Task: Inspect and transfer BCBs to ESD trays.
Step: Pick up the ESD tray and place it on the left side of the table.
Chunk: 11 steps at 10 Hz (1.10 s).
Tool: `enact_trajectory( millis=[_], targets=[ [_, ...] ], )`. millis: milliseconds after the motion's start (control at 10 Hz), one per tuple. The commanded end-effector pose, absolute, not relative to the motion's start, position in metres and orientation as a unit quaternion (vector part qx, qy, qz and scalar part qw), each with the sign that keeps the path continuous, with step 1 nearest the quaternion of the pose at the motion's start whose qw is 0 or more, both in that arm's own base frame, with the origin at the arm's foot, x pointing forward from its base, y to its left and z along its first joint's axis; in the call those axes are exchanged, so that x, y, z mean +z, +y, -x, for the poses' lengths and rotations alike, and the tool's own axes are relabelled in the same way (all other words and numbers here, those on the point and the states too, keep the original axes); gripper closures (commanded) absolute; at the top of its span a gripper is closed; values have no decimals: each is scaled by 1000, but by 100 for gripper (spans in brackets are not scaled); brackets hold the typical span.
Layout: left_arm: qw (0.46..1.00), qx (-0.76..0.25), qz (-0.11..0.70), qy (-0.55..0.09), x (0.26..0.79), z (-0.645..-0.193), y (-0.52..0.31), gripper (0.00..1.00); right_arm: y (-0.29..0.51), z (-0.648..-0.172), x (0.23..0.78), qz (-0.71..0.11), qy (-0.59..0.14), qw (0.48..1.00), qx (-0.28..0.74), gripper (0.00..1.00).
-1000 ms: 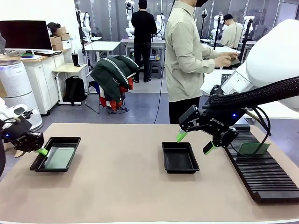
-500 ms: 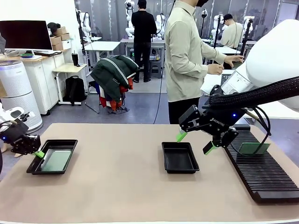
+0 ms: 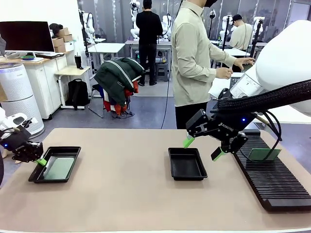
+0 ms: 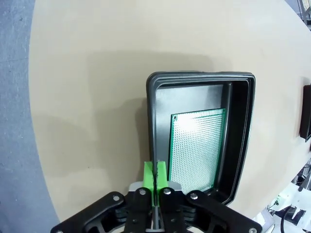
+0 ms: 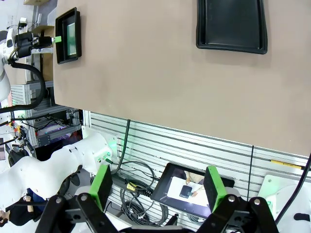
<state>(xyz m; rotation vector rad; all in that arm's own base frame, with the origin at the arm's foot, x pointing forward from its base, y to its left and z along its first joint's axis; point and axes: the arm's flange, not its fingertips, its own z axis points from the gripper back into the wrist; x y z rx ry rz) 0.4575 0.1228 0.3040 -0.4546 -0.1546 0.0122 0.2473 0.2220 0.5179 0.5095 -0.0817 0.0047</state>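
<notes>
Left wrist, dotted BCB [image 4: 197,148], glossy tray [image 4: 199,75]

2 ESD trays [image 3: 74,164] [image 3: 186,164], 2 BCBs [image 3: 58,166] [image 3: 264,154], 1 slotted rack [image 3: 277,182], 2 end effectors [image 3: 43,161] [image 3: 203,148]

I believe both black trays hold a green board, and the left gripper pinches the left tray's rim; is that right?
Only the left tray holds a board; the middle tray is empty, as the front view shows. The left gripper does pinch that rim.
</notes>
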Motion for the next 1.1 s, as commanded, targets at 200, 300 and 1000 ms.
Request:
enact_trajectory(
  millis=[200,300,1000],
  targets=[
    [971,7,229,-74,305,-458,125,97,223,-253,515,-255,-47,966,9,0],
    [971,6,225,-76,304,-457,123,85,223,-253,515,-255,-47,966,9,0],
    [981,20,177,-70,344,-444,113,22,223,-253,515,-255,-47,966,9,0]
  ],
)
